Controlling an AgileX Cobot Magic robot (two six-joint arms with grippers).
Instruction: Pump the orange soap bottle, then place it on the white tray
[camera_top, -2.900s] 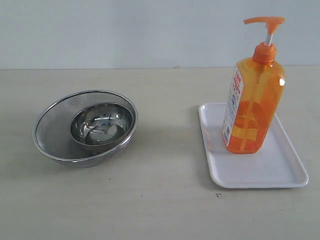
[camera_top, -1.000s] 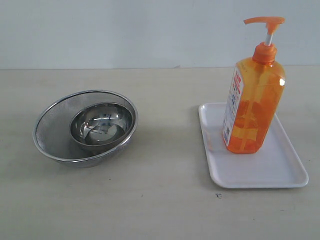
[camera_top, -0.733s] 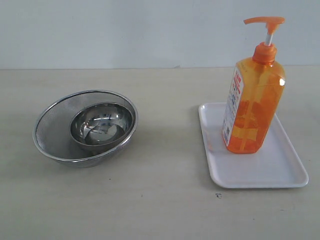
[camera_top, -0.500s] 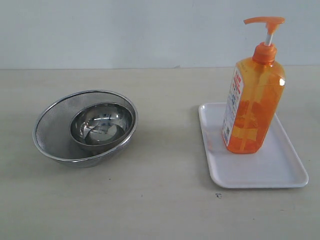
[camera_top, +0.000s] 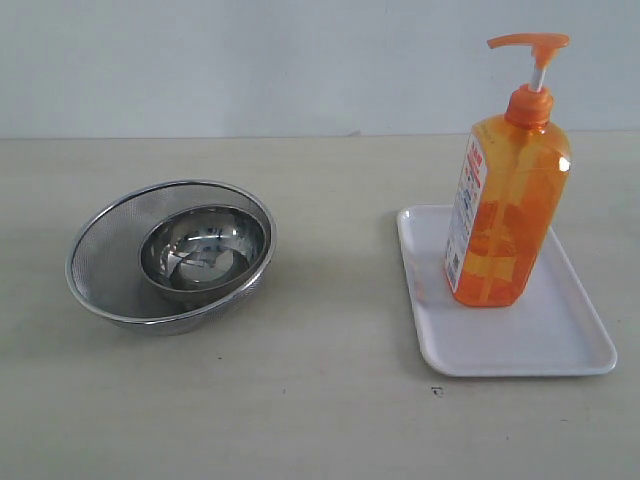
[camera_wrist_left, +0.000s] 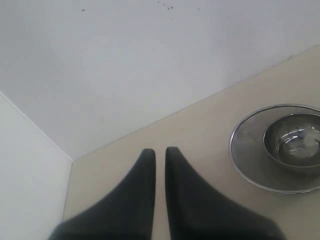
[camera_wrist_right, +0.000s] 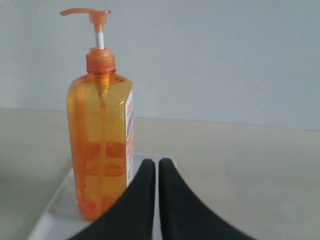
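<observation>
The orange soap bottle (camera_top: 505, 200) stands upright on the white tray (camera_top: 540, 345) at the right of the table, its pump head raised. In the right wrist view the orange soap bottle (camera_wrist_right: 102, 135) rises from the white tray (camera_wrist_right: 57, 212), and my right gripper (camera_wrist_right: 156, 162) is shut and empty, apart from the bottle. My left gripper (camera_wrist_left: 159, 151) is shut with nothing in it, over bare table. Neither arm shows in the exterior view.
A round steel bowl (camera_top: 203, 245) sits inside a mesh strainer (camera_top: 105, 270) at the left of the table. In the left wrist view the mesh strainer (camera_wrist_left: 245, 160) lies off to one side of my fingers. A pale wall (camera_top: 250, 60) runs behind.
</observation>
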